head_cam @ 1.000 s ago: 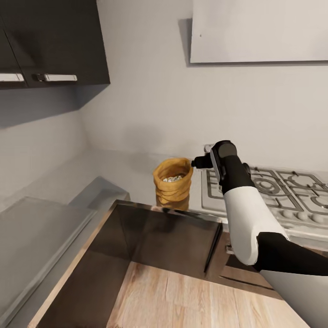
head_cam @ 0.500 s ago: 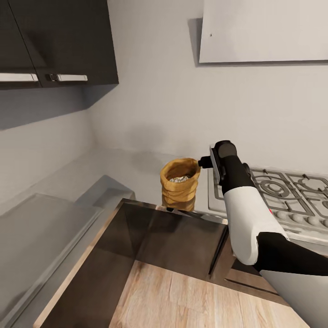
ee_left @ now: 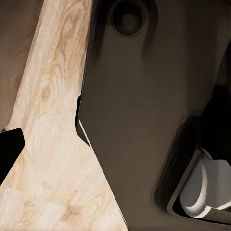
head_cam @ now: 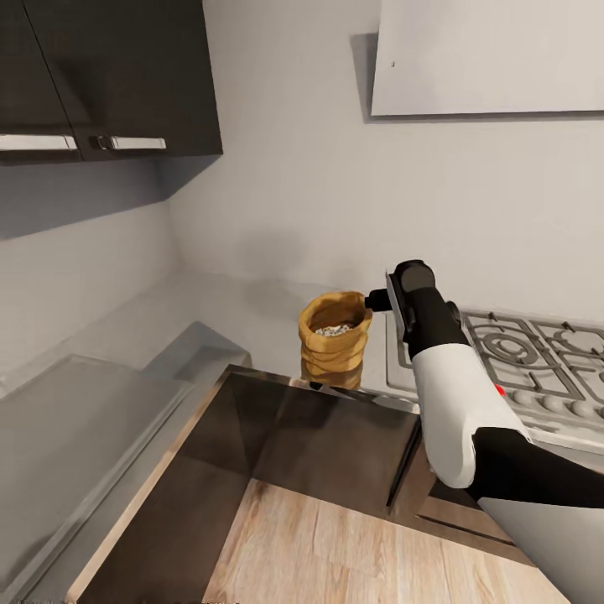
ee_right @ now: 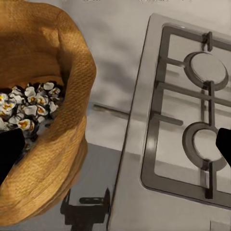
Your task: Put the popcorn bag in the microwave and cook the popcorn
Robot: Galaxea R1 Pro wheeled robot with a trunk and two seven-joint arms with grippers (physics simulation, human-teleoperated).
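The popcorn bag [head_cam: 334, 344], a tan burlap sack with a rolled rim, stands upright on the grey countertop [head_cam: 243, 310] beside the gas hob. Whitish popcorn [ee_right: 29, 107] lies heaped inside the popcorn bag [ee_right: 57, 144]. My right gripper [head_cam: 377, 299] hovers at the sack's rim on the hob side. In the right wrist view the right gripper [ee_right: 115, 147] is open. One fingertip [ee_right: 9, 151] is over the sack's mouth and the other is over the hob, with the sack's wall between them. The left gripper [ee_left: 115, 144] hangs low over the floor. The microwave is out of view.
The gas hob [head_cam: 520, 352] with its grates lies just right of the sack. A flat hood [head_cam: 486, 59] hangs above it and dark wall cabinets [head_cam: 109, 75] are at the upper left. Dark glossy base cabinets [head_cam: 319, 436] front the counter, above a wood floor [head_cam: 335, 545].
The whole head view has shifted a little, so the camera moved. The right gripper sits slightly nearer the sack's rim. The sack stands as before.
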